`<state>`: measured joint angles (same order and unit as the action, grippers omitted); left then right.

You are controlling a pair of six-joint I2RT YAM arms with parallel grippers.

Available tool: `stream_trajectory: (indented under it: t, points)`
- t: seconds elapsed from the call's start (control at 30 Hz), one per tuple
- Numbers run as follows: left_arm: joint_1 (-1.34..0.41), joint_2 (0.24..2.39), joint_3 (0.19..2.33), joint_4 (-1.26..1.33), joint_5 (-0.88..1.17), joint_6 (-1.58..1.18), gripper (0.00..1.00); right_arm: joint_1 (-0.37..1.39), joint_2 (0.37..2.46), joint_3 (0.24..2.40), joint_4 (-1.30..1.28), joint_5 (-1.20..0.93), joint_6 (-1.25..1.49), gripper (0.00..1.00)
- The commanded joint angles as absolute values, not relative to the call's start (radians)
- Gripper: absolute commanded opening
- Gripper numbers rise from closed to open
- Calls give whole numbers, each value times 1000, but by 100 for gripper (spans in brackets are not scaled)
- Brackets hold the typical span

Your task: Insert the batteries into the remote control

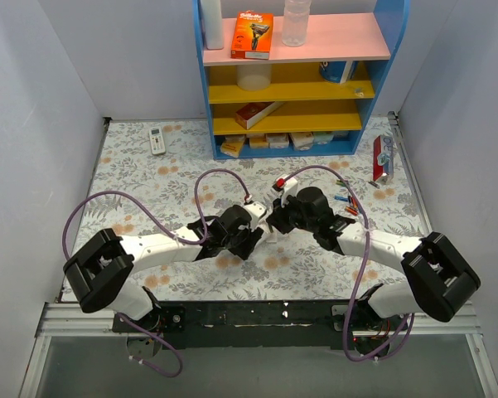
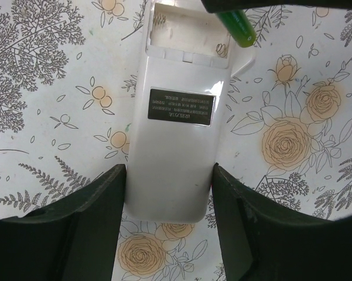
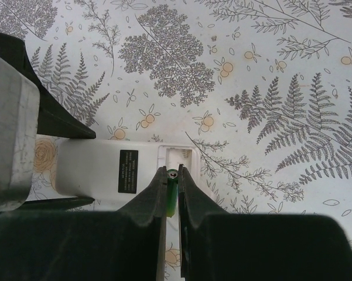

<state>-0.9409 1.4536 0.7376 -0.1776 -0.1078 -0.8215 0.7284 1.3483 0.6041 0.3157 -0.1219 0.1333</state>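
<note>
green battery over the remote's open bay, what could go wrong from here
The green battery, pinched in the right gripper, hangs tilted by the battery recess corner; it may catch the rim instead of seating.
The left gripper holds the remote control only at its other end, so a push could tip or slide it.

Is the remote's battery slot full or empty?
Empty: the open recess in the slim white remote is bare; the green cylindrical battery is pinched in the right gripper.
</note>
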Motion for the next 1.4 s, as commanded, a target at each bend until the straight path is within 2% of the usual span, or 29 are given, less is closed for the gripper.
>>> stream_trajectory:
  t: [0.0, 0.37, 0.83, 1.37]
  points:
    - [-946, 1431, 732, -213, -152, -838, 40, 727, 1374, 620, 411, -161, 141, 1]
    - [-946, 1511, 745, -219, -143, -816, 38, 727, 1439, 603, 500, -161, 147, 1]
    - [-946, 1499, 732, -164, -104, -801, 38, 729, 1532, 614, 571, -199, 149, 1]
    - [-946, 1514, 744, -172, -149, -816, 33, 729, 1536, 617, 431, -212, 112, 1]
